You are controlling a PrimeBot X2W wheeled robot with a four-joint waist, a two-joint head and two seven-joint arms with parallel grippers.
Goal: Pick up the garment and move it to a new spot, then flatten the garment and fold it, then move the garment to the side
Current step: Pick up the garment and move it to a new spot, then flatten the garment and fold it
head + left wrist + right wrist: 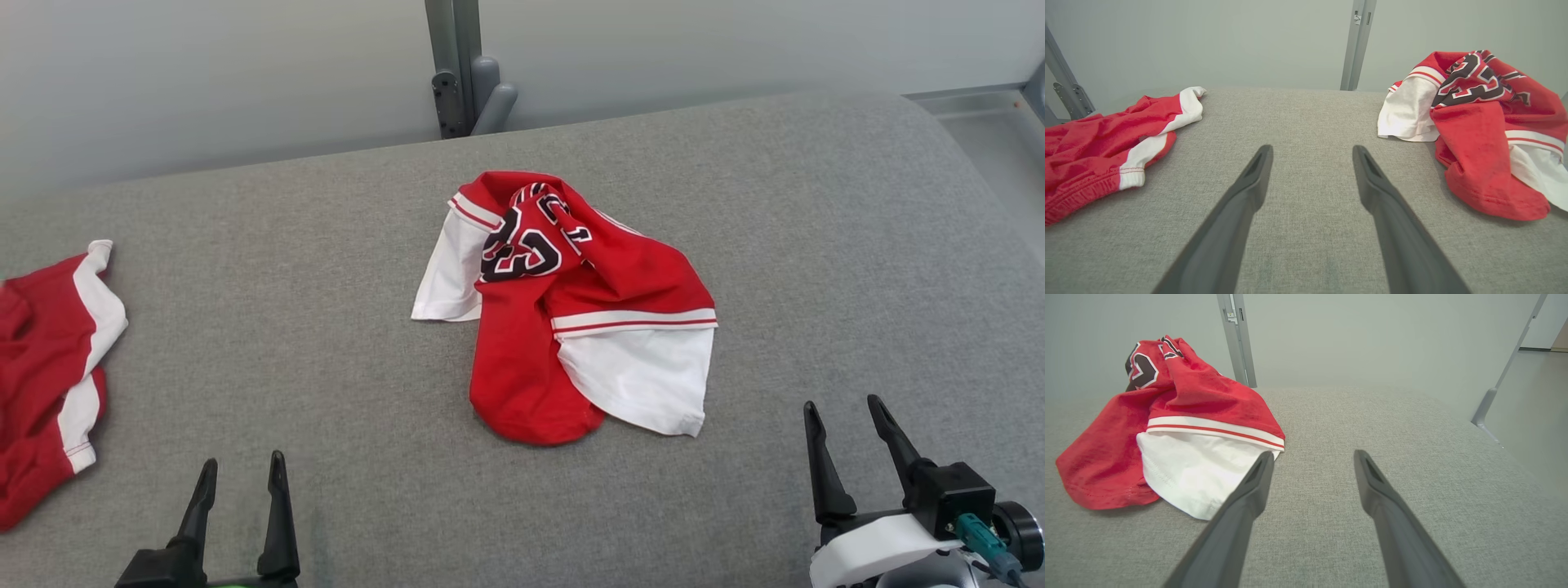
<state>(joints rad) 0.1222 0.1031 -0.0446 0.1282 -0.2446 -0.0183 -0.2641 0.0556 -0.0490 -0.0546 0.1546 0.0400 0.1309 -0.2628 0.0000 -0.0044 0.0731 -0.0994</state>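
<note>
The left claw (pixel 243 464), lower left of the frame, and the right claw (pixel 842 404), lower right, both stand spread wide and empty above the grey tabletop (pixel 326 327), fingers aimed up the frame toward the work. That looks like a ready stance: nothing is gripped, and the pickup is not yet begun. Just up and left of the right claw lies the task's shirt (pixel 571 310), a red heap at centre frame with a black-and-white number twisted across its top. One white sleeve spills toward the right claw; the other pokes out at the heap's left. Bunched and doubled over itself, it cannot be flattened where it lies, so it likely needs lifting first. The right claw sits nearer to it. Red-and-white shorts (pixel 41 367) lie at the far left edge, well apart from the shirt. A grey post (pixel 461 65) rises behind the tabletop, top centre.
</note>
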